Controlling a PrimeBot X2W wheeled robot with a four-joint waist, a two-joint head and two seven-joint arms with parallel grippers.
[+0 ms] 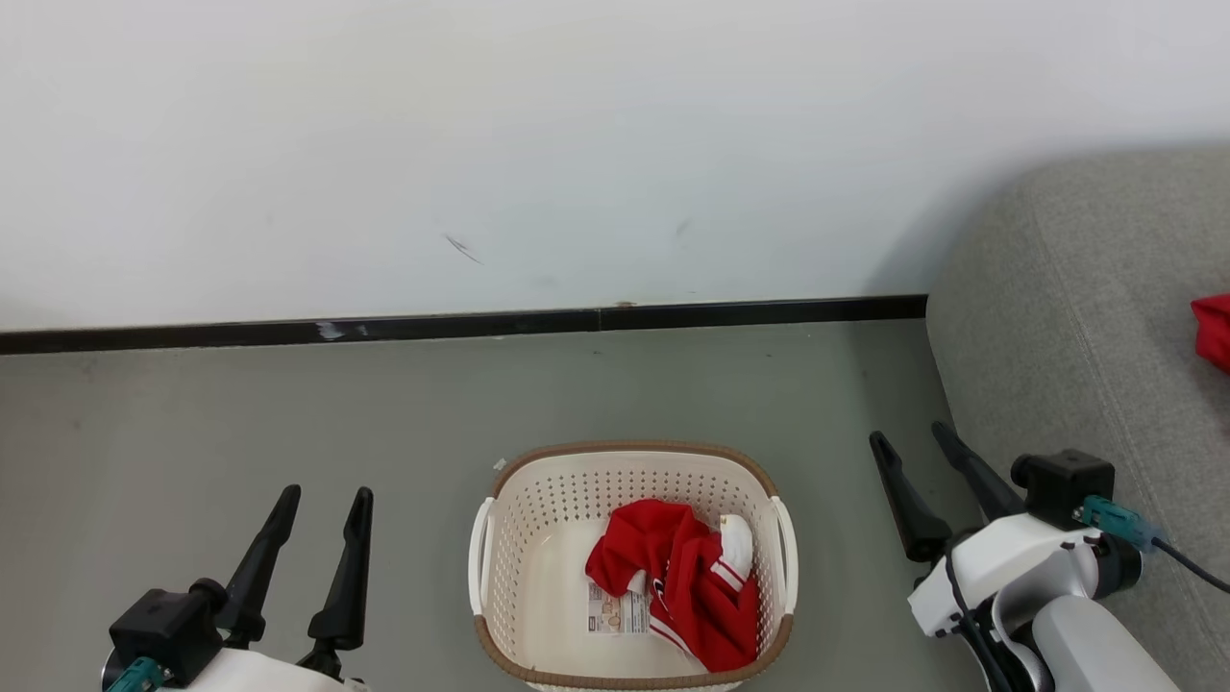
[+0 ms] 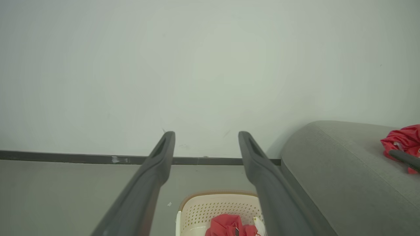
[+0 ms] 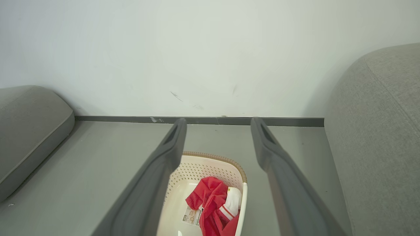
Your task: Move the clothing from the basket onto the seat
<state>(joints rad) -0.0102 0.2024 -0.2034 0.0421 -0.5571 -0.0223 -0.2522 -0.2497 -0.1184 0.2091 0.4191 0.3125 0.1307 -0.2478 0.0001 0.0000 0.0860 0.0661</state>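
Observation:
The cream-white basket (image 1: 538, 538) with a brown rim stands on the floor at the bottom centre of the head view. One crumpled red garment with white trim (image 1: 682, 581) lies inside it, beside the barcode label. A second red garment (image 1: 1216, 332) rests on the grey seat (image 1: 1067, 317) at the right edge. My left gripper (image 1: 327, 495) is open, left of the basket and apart from it. My right gripper (image 1: 913, 442) is open too, between the basket and the seat, holding nothing. The left wrist view shows the basket (image 2: 203, 209) and the garment on the seat (image 2: 402, 141).
A white wall with a dark baseboard (image 1: 461, 327) runs behind the basket. Grey floor (image 1: 192, 432) spreads to the left. In the right wrist view another grey cushion (image 3: 29, 127) sits at the left, near the wall.

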